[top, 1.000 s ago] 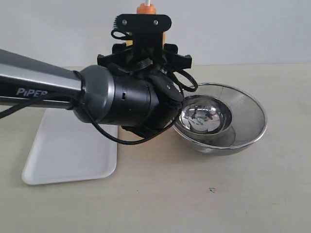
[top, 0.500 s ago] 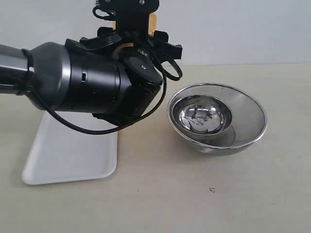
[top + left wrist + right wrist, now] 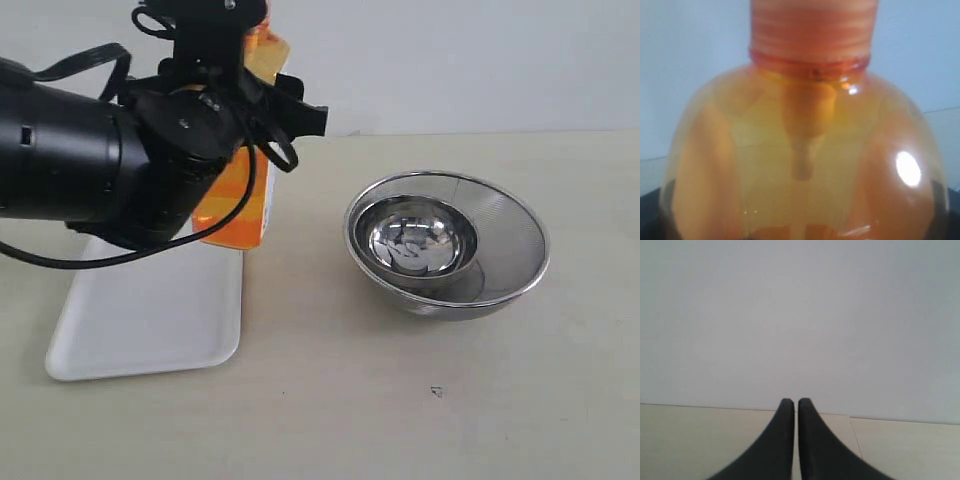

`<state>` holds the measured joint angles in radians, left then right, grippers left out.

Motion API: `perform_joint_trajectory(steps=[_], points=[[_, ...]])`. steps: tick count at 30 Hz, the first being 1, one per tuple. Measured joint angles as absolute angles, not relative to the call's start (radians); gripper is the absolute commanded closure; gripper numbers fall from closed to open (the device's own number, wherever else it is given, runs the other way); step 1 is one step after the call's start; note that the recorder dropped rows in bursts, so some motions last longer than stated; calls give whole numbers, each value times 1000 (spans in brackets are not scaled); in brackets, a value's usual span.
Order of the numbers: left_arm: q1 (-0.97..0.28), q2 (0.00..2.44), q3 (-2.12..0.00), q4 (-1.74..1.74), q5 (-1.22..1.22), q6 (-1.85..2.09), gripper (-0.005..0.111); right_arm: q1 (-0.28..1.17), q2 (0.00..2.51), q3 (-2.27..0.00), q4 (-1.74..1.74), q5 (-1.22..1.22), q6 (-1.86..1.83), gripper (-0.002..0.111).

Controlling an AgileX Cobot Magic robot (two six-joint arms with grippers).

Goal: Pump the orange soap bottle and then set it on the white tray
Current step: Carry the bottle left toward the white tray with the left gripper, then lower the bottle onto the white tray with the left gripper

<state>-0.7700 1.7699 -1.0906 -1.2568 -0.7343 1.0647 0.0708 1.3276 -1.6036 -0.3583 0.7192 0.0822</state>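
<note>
**Bottle's in the air, tray's right there**

Plain pale wall behind, beige surface (image 3: 400, 420) with nested steel bowls (image 3: 445, 245) on the right. The left tool (image 3: 228, 105) looks clamped wide on the orange soap bottle (image 3: 238, 195), high near the shoulder, and the bottle hangs tilted, its base over the right edge of the white tray (image 3: 140, 320). The right tool (image 3: 795, 410) is pinched closed on nothing. My take: smooth, glossy plastic, so slippery, with liquid sloshing inside. It's stiff enough for a firm squeeze on the flat sides, not the pump stem. Level it out before setting it down.
</note>
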Motion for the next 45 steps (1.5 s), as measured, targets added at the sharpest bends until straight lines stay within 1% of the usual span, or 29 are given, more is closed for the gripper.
perform_joint_trajectory(steps=[11,22,25,28,30,33,37,39,45], points=[[-686,1608,-884,-1019,-640,963,102,71,1328,-1604,-358,719,82,109],[-535,1448,-725,-763,-515,772,102,71,1328,-1604,-358,719,82,109],[-497,1442,-686,-655,-508,663,102,71,1328,-1604,-358,719,80,109],[-421,1437,-630,-310,-483,317,102,71,1328,-1604,-358,719,80,109],[-368,1437,-615,-138,-478,152,102,71,1328,-1604,-358,719,80,109],[-285,1437,-609,-28,-478,63,102,71,1328,-1604,-358,719,82,109],[-216,1461,-609,170,-500,-101,102,71,1328,-1604,-358,719,82,109],[-204,1499,-609,255,-515,-172,102,71,1328,-1604,-358,719,82,109],[-199,1588,-609,287,-589,-198,102,71,1328,-1604,-358,719,82,109]])
